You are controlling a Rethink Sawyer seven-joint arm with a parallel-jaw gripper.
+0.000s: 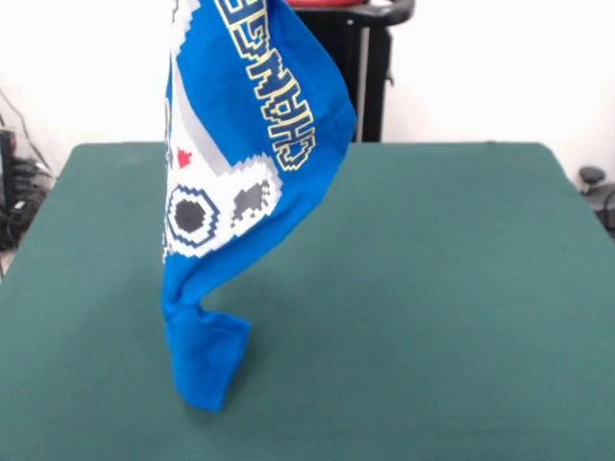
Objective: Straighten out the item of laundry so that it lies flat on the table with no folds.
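Shirt (245,144) hangs from above frame, gripper unseen.

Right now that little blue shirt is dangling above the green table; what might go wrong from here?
The T-shirt hangs twisted, its lower end bunched and folded over near the table. Lowered as it is, it would likely pile onto itself, adding creases rather than lying flat. It also hangs toward one side, so spreading it could bring cloth close to that edge.

T-shirt (226,279): soft matt blue knit cloth, limp, creased, with flat printed graphics in white and yellow. Surface (432,288): dark green felt-like cloth, matt, smooth, faintly fuzzy, no sheen.
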